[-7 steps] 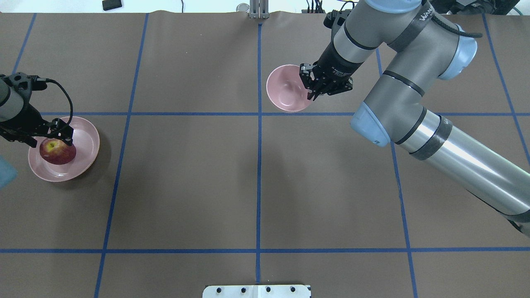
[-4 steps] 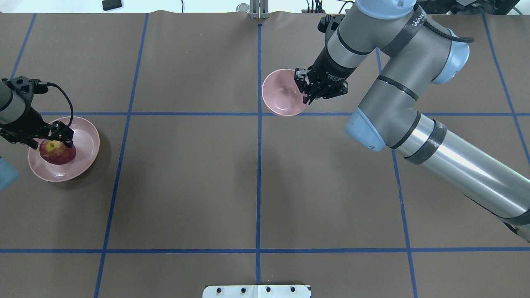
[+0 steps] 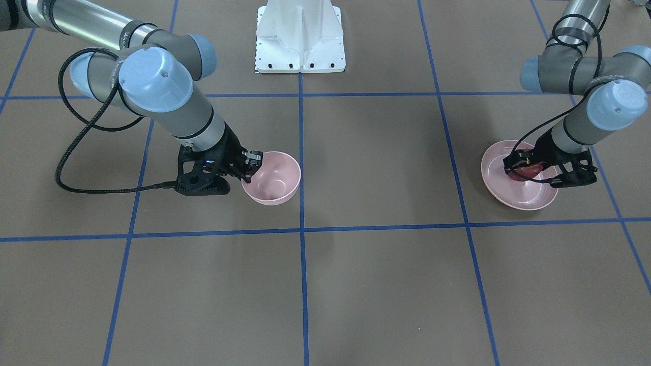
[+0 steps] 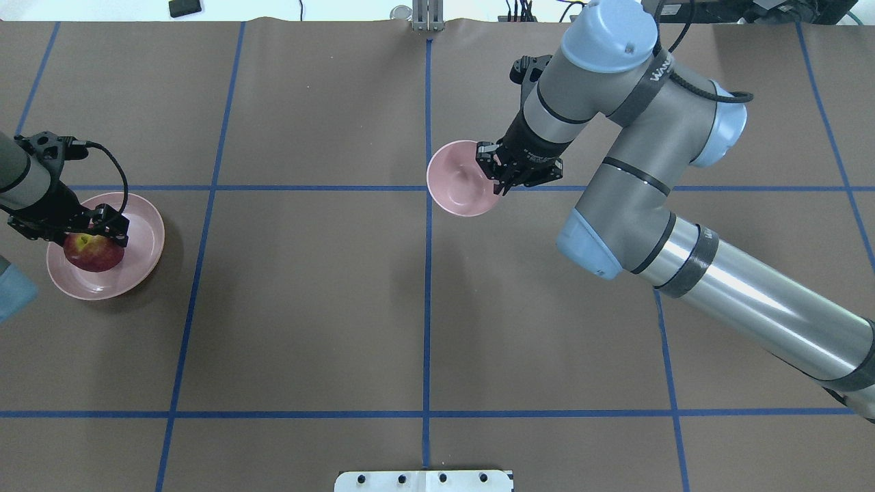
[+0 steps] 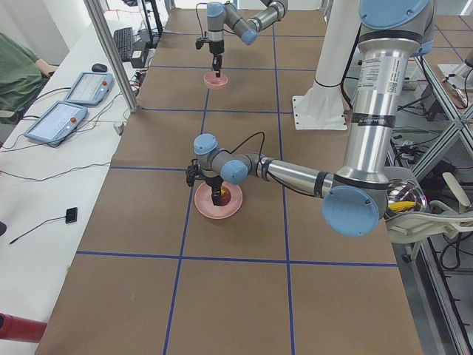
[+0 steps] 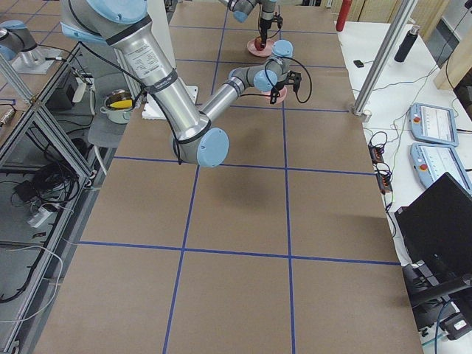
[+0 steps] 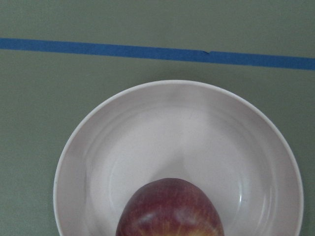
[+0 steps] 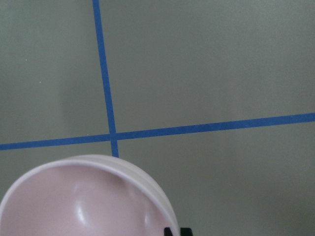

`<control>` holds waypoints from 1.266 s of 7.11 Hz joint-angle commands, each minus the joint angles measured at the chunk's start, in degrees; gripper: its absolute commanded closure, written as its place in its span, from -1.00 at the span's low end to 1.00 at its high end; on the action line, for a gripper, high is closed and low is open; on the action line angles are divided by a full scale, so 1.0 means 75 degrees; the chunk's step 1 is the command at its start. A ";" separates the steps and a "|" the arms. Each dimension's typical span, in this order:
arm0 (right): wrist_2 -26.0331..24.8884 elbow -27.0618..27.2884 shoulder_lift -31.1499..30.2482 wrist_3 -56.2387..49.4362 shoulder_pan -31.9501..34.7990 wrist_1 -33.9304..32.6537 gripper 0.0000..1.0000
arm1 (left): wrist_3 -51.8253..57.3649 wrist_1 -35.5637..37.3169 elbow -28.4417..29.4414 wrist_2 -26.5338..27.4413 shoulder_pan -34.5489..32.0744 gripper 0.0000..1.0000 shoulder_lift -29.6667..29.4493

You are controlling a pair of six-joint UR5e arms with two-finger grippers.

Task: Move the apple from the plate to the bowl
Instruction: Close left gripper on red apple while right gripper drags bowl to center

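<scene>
The dark red apple (image 4: 96, 256) lies on the pale pink plate (image 4: 147, 232) at the table's left; it also shows in the left wrist view (image 7: 170, 211) on the plate (image 7: 147, 128). My left gripper (image 4: 85, 236) is low over the apple, open, with its fingers on either side of it (image 3: 529, 168). My right gripper (image 4: 502, 179) is shut on the right rim of the small pink bowl (image 4: 456, 181), close to the table's centre line. The bowl (image 3: 274, 179) is empty; its rim shows in the right wrist view (image 8: 83, 201).
Blue tape lines (image 4: 427, 307) divide the brown table into a grid. The white robot base plate (image 3: 300, 35) stands at the robot's side. The right arm's black cable (image 3: 66, 152) loops over the table. Tablets (image 5: 55, 122) lie on a side bench.
My right gripper has carried the bowl toward the robot and slightly left, near the tape crossing. My left gripper has sunk lower around the apple, which stays on the plate.
</scene>
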 commanded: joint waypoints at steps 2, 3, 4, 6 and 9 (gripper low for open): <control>-0.0161 -0.0054 0.0033 0.0000 -0.0247 -0.0008 1.00 | 0.0009 0.0123 -0.0252 -0.0215 -0.0056 0.99 0.0078; -0.0184 -0.0147 0.0068 -0.0024 -0.0317 0.0015 1.00 | 0.0032 0.0773 -0.0892 -0.0738 -0.0138 1.00 0.0102; -0.0184 -0.0206 0.0103 -0.0035 -0.0399 0.0027 1.00 | 0.0125 0.1975 -0.1513 -0.0824 -0.0243 1.00 -0.0095; -0.0265 -0.0834 0.0487 -0.0141 -0.0423 0.0086 1.00 | 0.0103 0.2689 -0.2033 -0.0837 -0.0256 1.00 -0.0343; -0.0477 -0.1996 0.0923 -0.0164 -0.0423 0.1020 1.00 | 0.0009 0.2702 -0.2129 -0.0849 -0.0268 1.00 -0.0436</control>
